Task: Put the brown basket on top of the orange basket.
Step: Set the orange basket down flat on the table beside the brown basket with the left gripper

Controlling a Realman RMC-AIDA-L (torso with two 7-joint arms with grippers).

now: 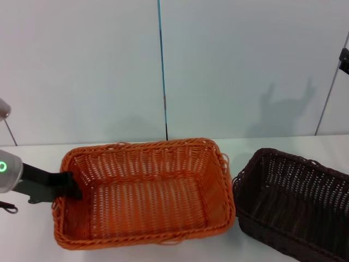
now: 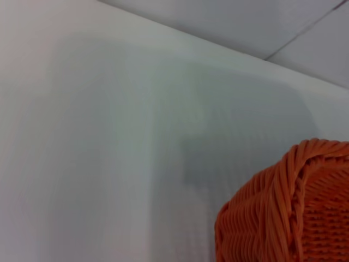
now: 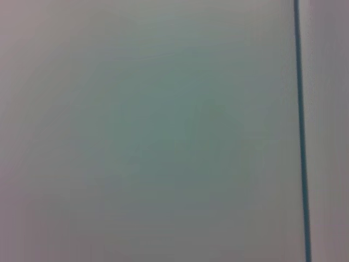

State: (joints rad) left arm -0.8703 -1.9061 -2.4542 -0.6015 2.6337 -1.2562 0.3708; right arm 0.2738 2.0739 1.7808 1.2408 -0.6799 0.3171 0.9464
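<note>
The orange basket (image 1: 144, 191) stands on the white table in the middle of the head view, open side up and empty. The brown basket (image 1: 297, 202) stands right of it, nearly touching its right rim, partly cut off by the picture's edge. My left gripper (image 1: 70, 185) is at the orange basket's left rim, its black tip reaching over the braided edge. The left wrist view shows one corner of the orange basket (image 2: 289, 213) close up. My right gripper just shows at the head view's right edge; the right wrist view shows only a pale wall.
The white table (image 1: 32, 234) runs back to a pale wall with a thin dark vertical seam (image 1: 162, 71). A thin slanted wall seam runs at the far right.
</note>
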